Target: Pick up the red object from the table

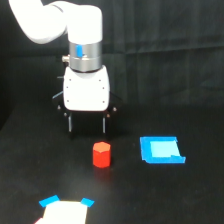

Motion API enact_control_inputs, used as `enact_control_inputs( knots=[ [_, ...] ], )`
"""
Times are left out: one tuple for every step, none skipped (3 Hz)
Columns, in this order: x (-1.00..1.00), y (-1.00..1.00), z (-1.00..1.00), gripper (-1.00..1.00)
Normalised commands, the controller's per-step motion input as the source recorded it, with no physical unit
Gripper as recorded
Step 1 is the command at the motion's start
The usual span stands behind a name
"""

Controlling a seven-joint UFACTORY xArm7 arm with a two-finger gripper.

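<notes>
The red object (101, 155) is a small red-orange hexagonal block standing upright on the black table (165, 195), slightly left of centre in the exterior view. My gripper (87, 127) hangs from the white arm just above and behind it, a little toward the exterior view's left. Its two dark fingers (70, 124) point down with a wide gap between them, so it is open and holds nothing. The block sits below and just right of the fingertips, not touching them.
A flat blue tray-like piece (161, 150) lies on the table to the exterior view's right of the block. A white shape with blue corners (65, 210) shows at the bottom edge, left of centre.
</notes>
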Motion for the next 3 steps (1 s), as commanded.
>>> enact_control_inputs(
  knots=[
    [1.00, -1.00, -0.26, 0.34],
    [1.00, -1.00, -0.28, 1.00],
    [-0.21, -1.00, -0.08, 1.00]
  ],
)
